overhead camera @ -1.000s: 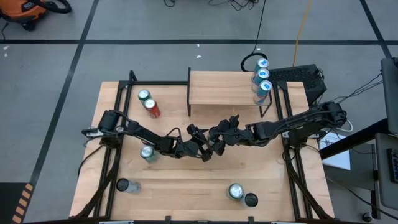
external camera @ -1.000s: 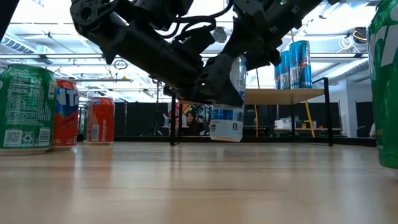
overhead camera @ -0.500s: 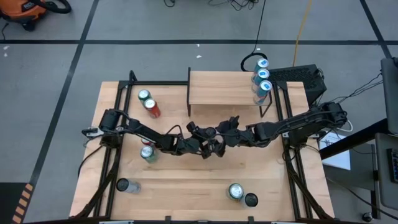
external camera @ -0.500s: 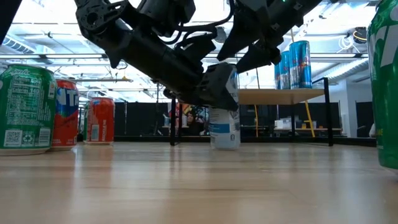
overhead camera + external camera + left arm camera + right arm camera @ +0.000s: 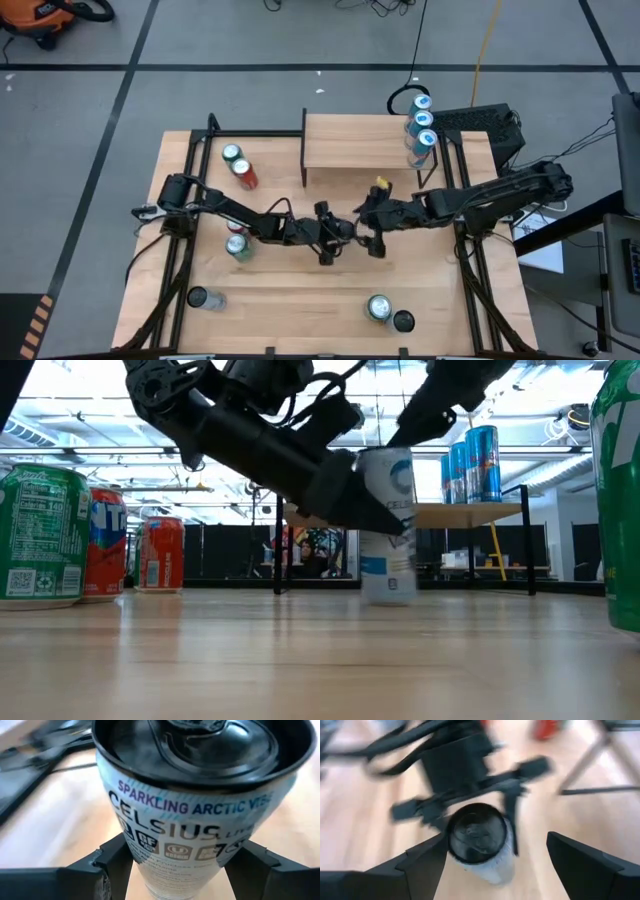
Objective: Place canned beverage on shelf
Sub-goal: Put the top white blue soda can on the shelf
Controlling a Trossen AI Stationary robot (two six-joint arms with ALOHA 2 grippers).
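A white Celsius can with a black top (image 5: pixel 388 530) stands at the middle of the table; it also shows in the high view (image 5: pixel 349 231). My left gripper (image 5: pixel 340 233) reaches in from the table's left and is shut on it. My right gripper (image 5: pixel 372 228) is open just right of the can, and its fingers (image 5: pixel 420 862) stand apart on either side of the can's top (image 5: pixel 479 832). The shelf (image 5: pixel 360 140) stands at the far middle with three blue cans (image 5: pixel 420 125) on its right end. My left gripper pinches the white can's body between its two fingers, one on each side (image 5: pixel 131 862), about halfway up. The fingers come from the table's left, slanting down. The can stands nearly upright with its base (image 5: pixel 388 598) at the table top.
Green and red cans (image 5: pixel 238 165) stand at the far left, a green can (image 5: pixel 238 247) at the left and a dark can (image 5: pixel 200 298) at the near left. Two more cans (image 5: pixel 380 308) stand at the near right. The shelf's left part (image 5: pixel 340 140) is bare.
The white can hung clear of the table a second ago. It has come down to the table top and shifted a little toward the right edge with my left gripper. My right gripper has drawn back from it, up and toward the right edge.
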